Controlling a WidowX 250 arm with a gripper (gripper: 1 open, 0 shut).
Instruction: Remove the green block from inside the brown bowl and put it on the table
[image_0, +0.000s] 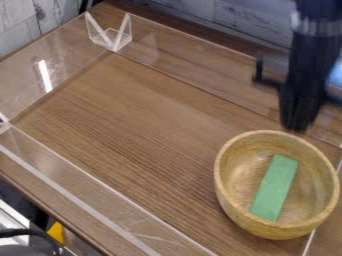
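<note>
My hand (290, 112) is clenched and empty; the green block (274, 188) lies inside the bowl (235, 178), near the table's (134, 125) front right corner.

No readable text or markings are visible anywhere.

clear plastic stand (111, 32) | far left corner; black cables (19, 215) | near left edge

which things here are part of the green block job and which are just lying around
Part of the job:
- green block, lying in the bowl
- brown bowl
- table
- gripper, blurred above the bowl

Just lying about:
- clear plastic piece at the far side
- black cables
</note>
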